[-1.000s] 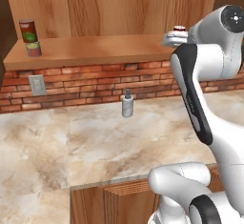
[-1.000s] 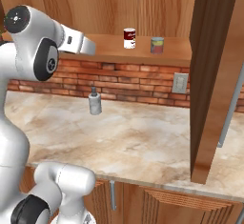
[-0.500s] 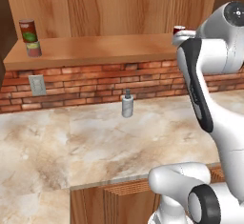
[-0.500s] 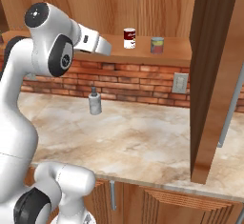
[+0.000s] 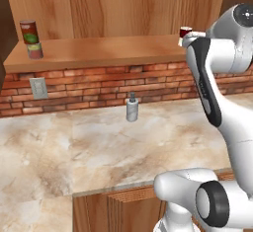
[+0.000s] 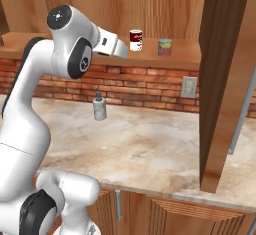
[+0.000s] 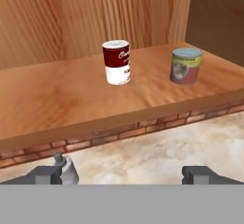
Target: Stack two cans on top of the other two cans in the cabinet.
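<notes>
The red can with a white band [image 7: 116,61] stands on the cabinet shelf [image 7: 57,99], left of a yellow and red can [image 7: 185,66]. The fingers [image 7: 123,174], spread wide and empty, should be centred on it before being closed.

The red can with a white band [image 5: 185,31] is mostly hidden behind the arm in the left base view, just its top and a sliver of side poking out. In the hand view the grey pump bottle [image 7: 66,168] sits low beside one fingertip [image 7: 45,174] and the bottom edge chops off its body. The label on the yellow and red can [image 7: 185,66] is too blurry to read, maybe some picture.
</notes>
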